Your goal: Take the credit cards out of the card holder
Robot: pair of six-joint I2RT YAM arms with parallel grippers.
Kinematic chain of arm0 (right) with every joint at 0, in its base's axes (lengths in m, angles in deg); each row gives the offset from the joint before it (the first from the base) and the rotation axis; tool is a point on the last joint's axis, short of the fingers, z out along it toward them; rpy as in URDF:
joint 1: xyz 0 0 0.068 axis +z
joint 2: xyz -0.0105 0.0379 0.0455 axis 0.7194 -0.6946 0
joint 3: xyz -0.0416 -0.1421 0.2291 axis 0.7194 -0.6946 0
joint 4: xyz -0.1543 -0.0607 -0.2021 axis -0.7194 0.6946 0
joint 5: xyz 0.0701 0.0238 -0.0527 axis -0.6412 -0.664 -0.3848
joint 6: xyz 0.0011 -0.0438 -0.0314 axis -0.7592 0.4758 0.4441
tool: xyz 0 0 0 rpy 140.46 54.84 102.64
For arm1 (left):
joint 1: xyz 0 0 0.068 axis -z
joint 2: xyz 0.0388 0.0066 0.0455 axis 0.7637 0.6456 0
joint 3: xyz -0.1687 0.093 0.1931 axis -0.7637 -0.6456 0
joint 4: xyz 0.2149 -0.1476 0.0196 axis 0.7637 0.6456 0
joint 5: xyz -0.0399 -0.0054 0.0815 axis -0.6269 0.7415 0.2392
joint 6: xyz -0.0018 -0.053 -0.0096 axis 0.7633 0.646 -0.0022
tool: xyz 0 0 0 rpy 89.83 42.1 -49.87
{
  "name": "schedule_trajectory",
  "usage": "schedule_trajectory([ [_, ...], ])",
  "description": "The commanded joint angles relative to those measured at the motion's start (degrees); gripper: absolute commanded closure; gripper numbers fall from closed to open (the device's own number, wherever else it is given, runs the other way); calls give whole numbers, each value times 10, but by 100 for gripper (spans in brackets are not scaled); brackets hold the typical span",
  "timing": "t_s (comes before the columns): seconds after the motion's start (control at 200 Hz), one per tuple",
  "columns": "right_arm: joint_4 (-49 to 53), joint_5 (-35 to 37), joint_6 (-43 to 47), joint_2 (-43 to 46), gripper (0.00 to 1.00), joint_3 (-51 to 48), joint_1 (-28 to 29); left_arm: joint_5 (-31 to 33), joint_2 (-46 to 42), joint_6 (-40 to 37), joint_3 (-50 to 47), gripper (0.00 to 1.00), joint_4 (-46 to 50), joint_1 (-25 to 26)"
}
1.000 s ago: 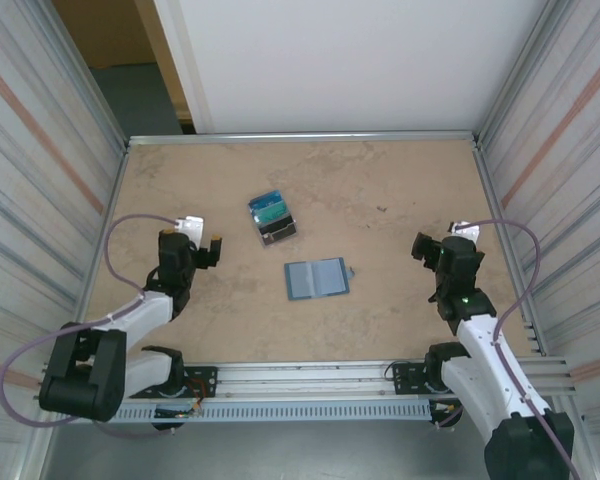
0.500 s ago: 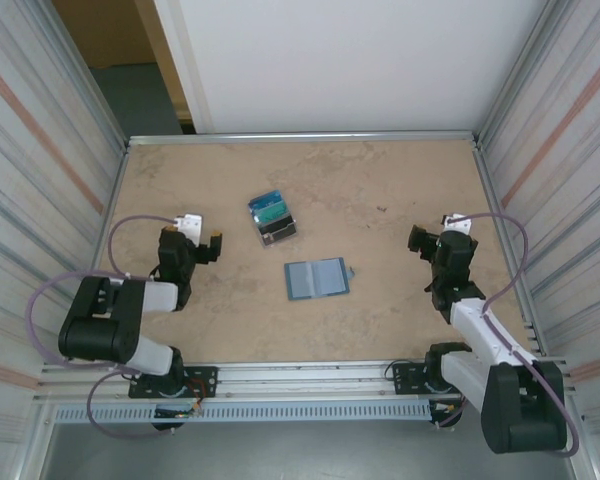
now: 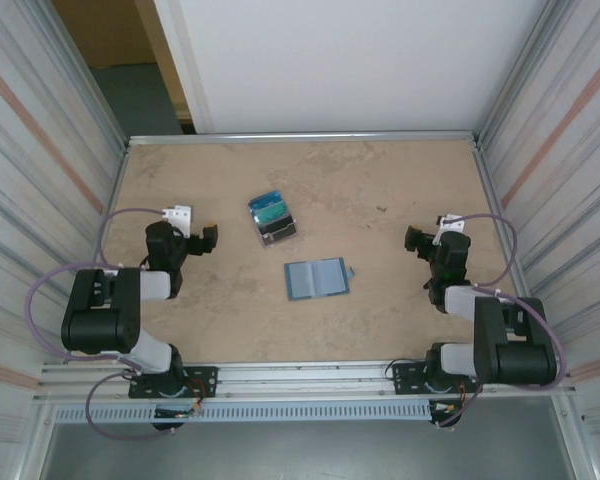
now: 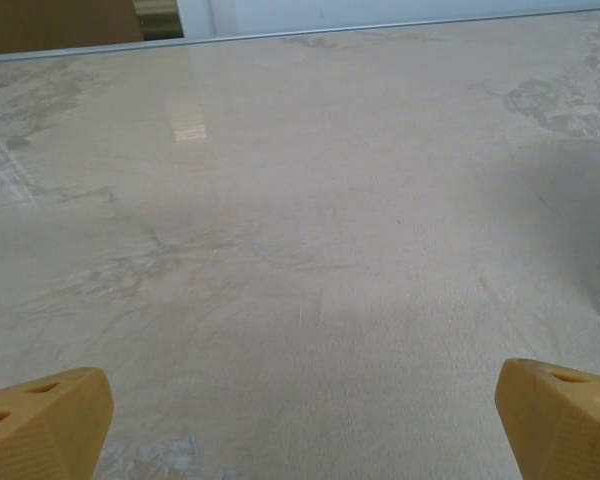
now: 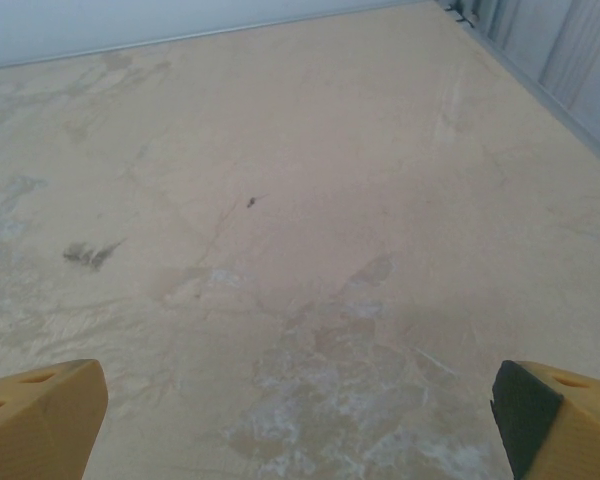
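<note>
Since a second ago both grippers have moved a little. I see the left gripper (image 4: 300,425) and right gripper (image 5: 300,420) spread wide, holding nothing. The card holder (image 3: 317,278) lies open mid-table, with the credit cards (image 3: 268,207) near it on the far side.

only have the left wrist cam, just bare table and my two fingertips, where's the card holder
observer: The card holder lies open and flat near the table's middle, off to the right of the left gripper.
operator: any cards lying out
observer: Blue and teal cards sit on a small black piece, farther from the arms than the holder.
operator: right arm in the way
observer: No. The right gripper is open and stands apart from the holder, on its right side.
</note>
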Motion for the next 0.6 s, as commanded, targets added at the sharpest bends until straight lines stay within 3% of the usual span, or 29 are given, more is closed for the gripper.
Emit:
schedule_trajectory([
  [0.0,-77,-51,12,-43,1,14,-8,-12,-2,5,6,1,4,2],
  [0.17,-156,-74,19,-126,1,17,-10,-11,-2,5,6,1,4,3],
  [0.326,-32,-97,19,-121,1,76,-18,-11,-2,5,7,1,5,3],
  [0.596,-33,-94,24,-123,1,75,-14,-9,-2,4,7,1,5,4],
])
